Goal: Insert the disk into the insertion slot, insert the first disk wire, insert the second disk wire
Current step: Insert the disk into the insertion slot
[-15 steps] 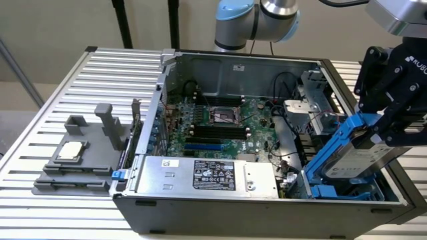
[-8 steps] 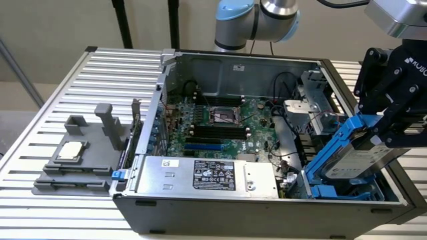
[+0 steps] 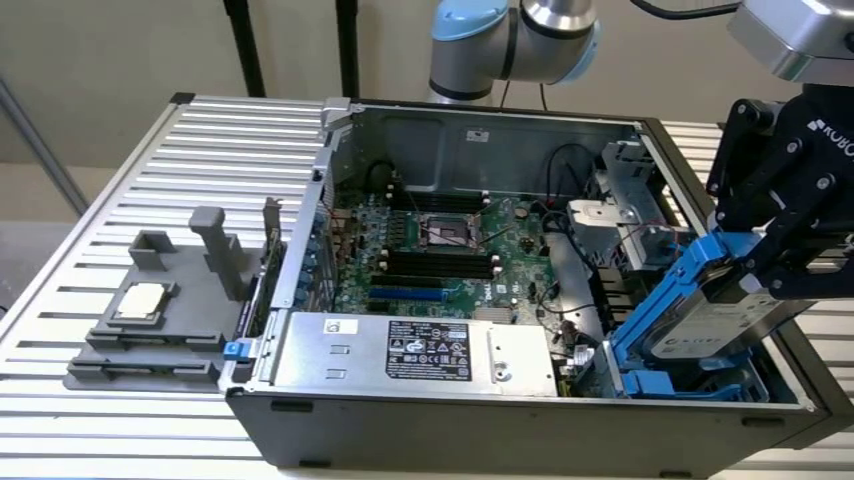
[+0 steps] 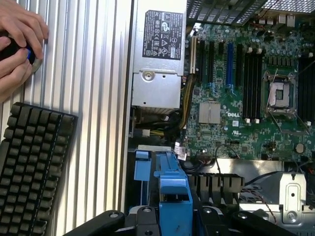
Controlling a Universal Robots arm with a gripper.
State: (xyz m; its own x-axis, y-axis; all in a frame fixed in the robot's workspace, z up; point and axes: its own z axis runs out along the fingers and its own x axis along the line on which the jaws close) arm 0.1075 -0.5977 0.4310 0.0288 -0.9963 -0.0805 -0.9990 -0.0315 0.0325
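Broadly, a ribbed silver aluminium counter [image 3: 147, 150] carries everything, backed by a plain beige wall [image 3: 94, 50] with two black upright poles [image 3: 247, 45] at eleven o'clock in the exterior view. An open dark-grey metal computer case [image 3: 534, 415] lies at the counter's centre, its green motherboard [image 3: 441, 250] and silver labelled power-supply box [image 3: 414, 350] exposed. At nine o'clock sits a grey plastic fixture block [image 3: 167, 340] carrying a small square chip [image 3: 140, 300]. At three o'clock the black gripper [image 3: 781, 270] is closed partway on the disk [image 3: 707, 325], a flat grey-silver hard drive in a bright blue plastic carrier. The disk is tilted, its lower end down at the insertion slot [image 3: 674, 385], the dark bay with blue rails at four o'clock, and its upper end raised. In the wrist view a black keyboard [image 4: 32, 167] rests on the counter beside the case, and a person's hands [image 4: 17, 44] hold a small dark object near it.
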